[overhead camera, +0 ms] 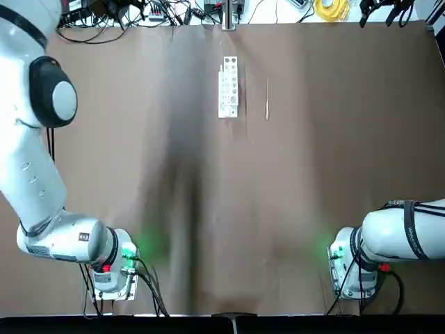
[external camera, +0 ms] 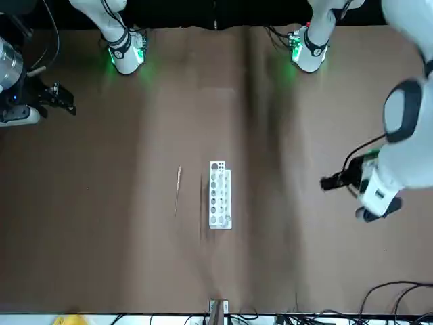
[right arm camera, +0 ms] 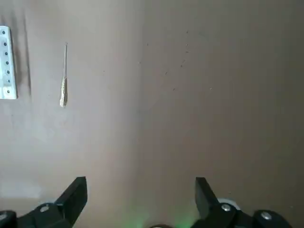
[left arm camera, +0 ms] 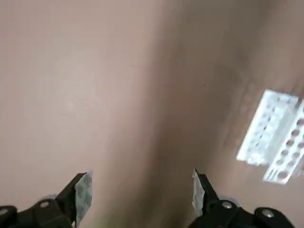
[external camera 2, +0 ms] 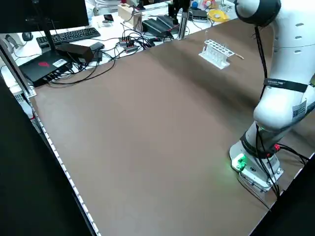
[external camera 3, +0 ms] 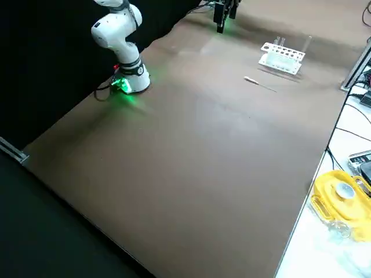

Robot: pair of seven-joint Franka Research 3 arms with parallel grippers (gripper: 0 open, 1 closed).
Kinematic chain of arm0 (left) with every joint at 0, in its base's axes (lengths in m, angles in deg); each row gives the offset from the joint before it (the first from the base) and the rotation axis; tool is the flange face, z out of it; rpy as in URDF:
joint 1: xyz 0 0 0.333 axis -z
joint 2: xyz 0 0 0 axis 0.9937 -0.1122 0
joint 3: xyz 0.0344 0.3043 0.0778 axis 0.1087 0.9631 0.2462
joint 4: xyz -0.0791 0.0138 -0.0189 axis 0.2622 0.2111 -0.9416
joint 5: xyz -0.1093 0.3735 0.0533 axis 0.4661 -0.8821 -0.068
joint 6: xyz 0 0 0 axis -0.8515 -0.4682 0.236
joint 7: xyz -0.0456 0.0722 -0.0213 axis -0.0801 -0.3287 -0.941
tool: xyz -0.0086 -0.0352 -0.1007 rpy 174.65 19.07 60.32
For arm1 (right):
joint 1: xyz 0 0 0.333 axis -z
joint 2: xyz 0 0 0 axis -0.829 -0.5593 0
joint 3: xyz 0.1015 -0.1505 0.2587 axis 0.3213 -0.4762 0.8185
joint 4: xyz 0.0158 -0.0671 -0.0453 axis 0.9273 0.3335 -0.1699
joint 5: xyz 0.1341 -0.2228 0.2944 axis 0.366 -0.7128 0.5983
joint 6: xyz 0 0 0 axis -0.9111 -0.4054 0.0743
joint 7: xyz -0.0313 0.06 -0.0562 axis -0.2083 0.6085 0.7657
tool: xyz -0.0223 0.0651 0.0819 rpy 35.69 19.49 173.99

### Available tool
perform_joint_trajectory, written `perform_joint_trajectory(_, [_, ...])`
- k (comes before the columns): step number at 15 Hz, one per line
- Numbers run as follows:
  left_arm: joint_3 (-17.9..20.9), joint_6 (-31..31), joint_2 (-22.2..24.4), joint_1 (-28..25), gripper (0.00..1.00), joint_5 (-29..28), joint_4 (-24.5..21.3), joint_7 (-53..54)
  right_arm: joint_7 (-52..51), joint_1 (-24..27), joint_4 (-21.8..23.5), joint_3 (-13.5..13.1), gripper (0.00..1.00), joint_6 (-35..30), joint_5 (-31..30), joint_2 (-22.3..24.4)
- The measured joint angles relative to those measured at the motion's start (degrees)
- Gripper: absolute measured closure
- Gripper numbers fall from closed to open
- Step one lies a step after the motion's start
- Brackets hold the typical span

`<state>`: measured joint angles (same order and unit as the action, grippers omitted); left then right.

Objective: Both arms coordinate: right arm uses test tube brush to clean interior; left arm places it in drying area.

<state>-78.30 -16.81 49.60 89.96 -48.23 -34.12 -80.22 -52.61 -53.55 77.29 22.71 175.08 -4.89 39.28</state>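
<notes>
The drying area, a white rack [overhead camera: 229, 87] with rows of holes, lies at the far middle of the brown table. A see-through test tube [external camera 3: 278, 41] stands upright at one end of it. The thin pale test tube brush [overhead camera: 267, 99] lies flat on the table just to the rack's right, apart from it; the right wrist view shows this brush [right arm camera: 64, 76] far ahead. My right gripper [right arm camera: 140, 192] hangs open and empty over bare table at the near right. My left gripper [left arm camera: 141, 190] is open and empty too, raised at the left, with the rack [left arm camera: 275, 137] well ahead of it.
Cables, a keyboard and black boxes [external camera 2: 59, 54] crowd the bench beyond the table's far edge, and a yellow object [external camera 3: 339, 194] lies there too, right of the middle. Both arm bases [overhead camera: 115, 268] stand at the near edge with green lights on. The left arm's elbow [overhead camera: 52, 90] hangs over the left side.
</notes>
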Motion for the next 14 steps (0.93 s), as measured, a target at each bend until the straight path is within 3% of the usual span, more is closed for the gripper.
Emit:
perform_joint_trajectory(5, [0.0,2.0,9.7,0.0,0.0,-2.3,-3.4,16.8,0.0,0.2,0.0,-0.4,0.0,0.0,0.0,0.2])
perform_joint_trajectory(9, [0.1,1.9,16.9,-0.2,0.0,-2.7,-10.3,18.8,0.0,0.4,0.0,-0.7,0.0,-0.6,0.0,0.4])
perform_joint_trajectory(10, [0.1,1.9,18.8,-0.8,0.0,-5.0,-11.7,19.4,0.0,0.4,0.0,-0.7,0.0,-0.7,0.0,0.5])
perform_joint_trajectory(14, [0.3,1.9,20.5,-1.3,0.0,-7.5,-12.2,19.5,-1.1,0.3,-0.3,-0.5,0.0,-0.6,0.0,0.5])
